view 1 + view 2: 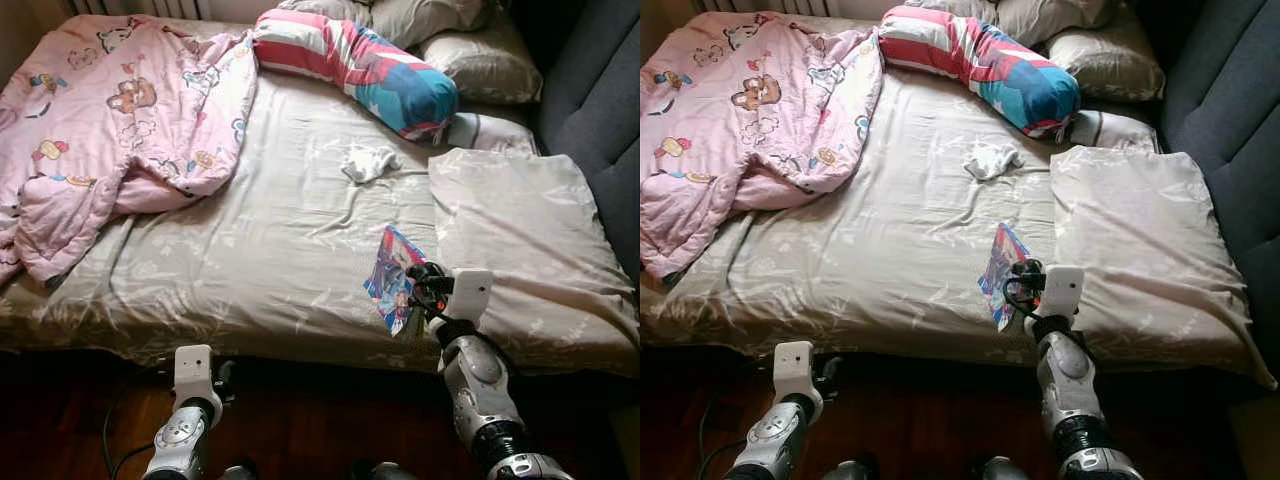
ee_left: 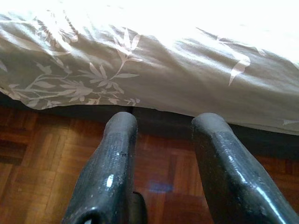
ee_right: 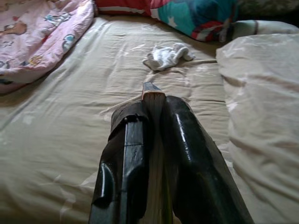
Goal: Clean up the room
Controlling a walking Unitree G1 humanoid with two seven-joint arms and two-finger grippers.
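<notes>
Right wrist view: right claw [image 3: 156,100] pinches a thin, light, floppy booklet [image 1: 394,277] by its edge, low centre; left claw [image 2: 163,135] gapes empty.

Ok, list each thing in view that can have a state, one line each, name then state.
Right gripper: shut on the book, at the bed's near edge.
Book: closed, held edge-up between the fingers.
Left gripper: open, holding nothing, low by the bed's side.
Pink quilt: rumpled, unfolded.
White cloth: crumpled on the sheet.
Striped bolster: lying slantwise.
</notes>
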